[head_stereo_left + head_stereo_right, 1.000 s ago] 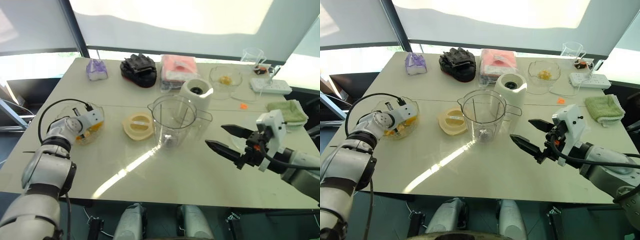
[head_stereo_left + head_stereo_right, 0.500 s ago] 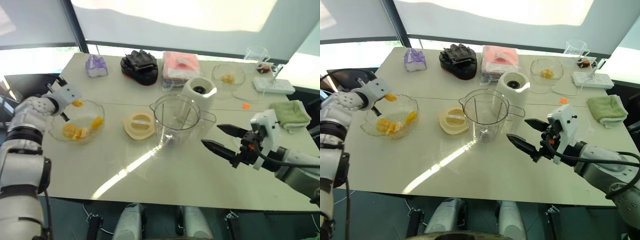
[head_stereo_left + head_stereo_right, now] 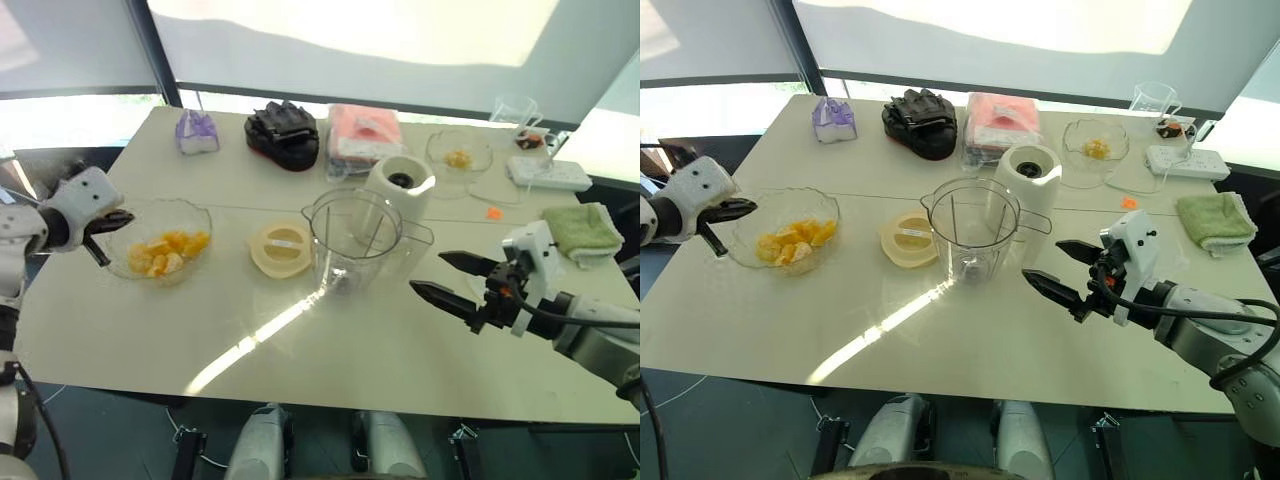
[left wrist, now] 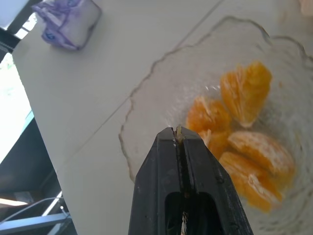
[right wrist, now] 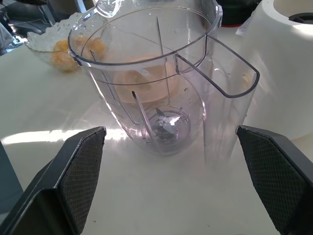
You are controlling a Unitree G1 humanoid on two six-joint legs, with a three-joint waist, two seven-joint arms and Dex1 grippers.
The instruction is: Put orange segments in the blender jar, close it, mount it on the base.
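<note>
The left gripper hovers clenched beside the glass bowl of orange segments, nothing visibly pinched between its fingers. The right gripper stands spread wide (empty) near the blender jar, which touches the base behind it.

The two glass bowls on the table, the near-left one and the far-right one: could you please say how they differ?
The scalloped clear glass bowl on the left holds a heap of orange segments; the clear glass bowl at the far right holds a few small yellow bits. The left bowl lies beside the shut left gripper; the far one stands behind the white blender base. Both are clear and upright.
</note>
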